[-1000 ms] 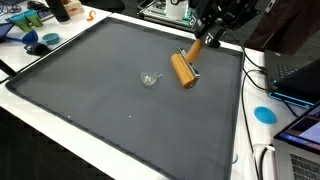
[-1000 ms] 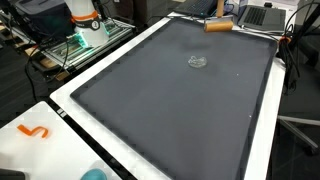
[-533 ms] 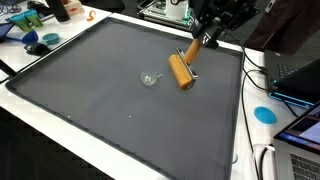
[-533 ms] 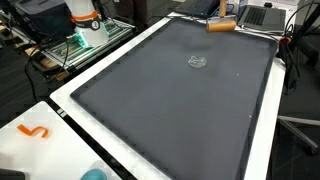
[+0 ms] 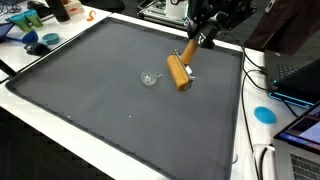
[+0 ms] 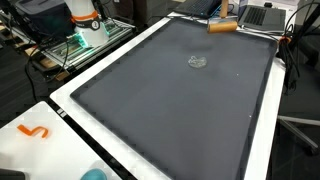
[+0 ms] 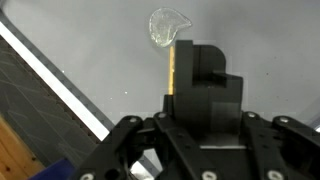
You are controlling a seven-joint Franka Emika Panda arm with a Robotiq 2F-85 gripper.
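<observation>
1. In an exterior view, I see my claw (image 5: 203, 36) closed around the short wooden handle (image 5: 190, 48) of a roller (image 5: 179, 70). The roller is a stubby orange-brown wooden cylinder joined to the handle by a thin metal frame. It hangs tilted from the claw, with its lower end well above the dark mat (image 5: 100, 100), over the far right part of it. A small clear scrap (image 5: 149, 79) lies on the mat just left of the roller, apart from it. The mat covers most of the white bench (image 5: 60, 130).

2. In an exterior view from the opposite end, the roller (image 6: 222, 26) shows as a small orange bar at the far right edge of the mat (image 6: 170, 110). The clear scrap (image 6: 196, 62) lies nearer than it and a little to the left. I cannot make out the claw's grip here.

3. In the wrist view, the claw (image 7: 203, 80) fills the lower middle as a dark block. Only a thin tan strip of the roller (image 7: 172, 68) shows along its left side. The clear scrap (image 7: 168, 26) lies on the grey mat just beyond that strip.
</observation>
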